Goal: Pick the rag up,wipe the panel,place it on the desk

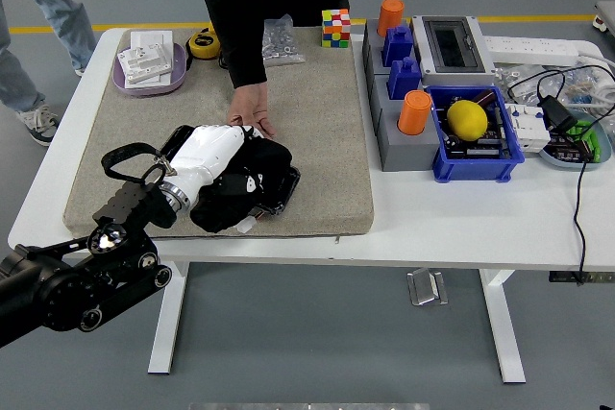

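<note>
My left hand, white with a black arm behind it, lies on the black rag and grips it. The rag is bunched over the black panel, which rests on the beige mat; the panel's right edge shows. A small white connector pokes out below the rag near the mat's front edge. A person in black stands at the far side, one hand resting on the mat just behind my hand and the panel. My right arm is out of view.
A purple tray with white parts and a yellow tape measure sit back left. A Rubik's cube, grey and blue blocks with orange cups, a blue bin holding a yellow ball, and cables stand to the right.
</note>
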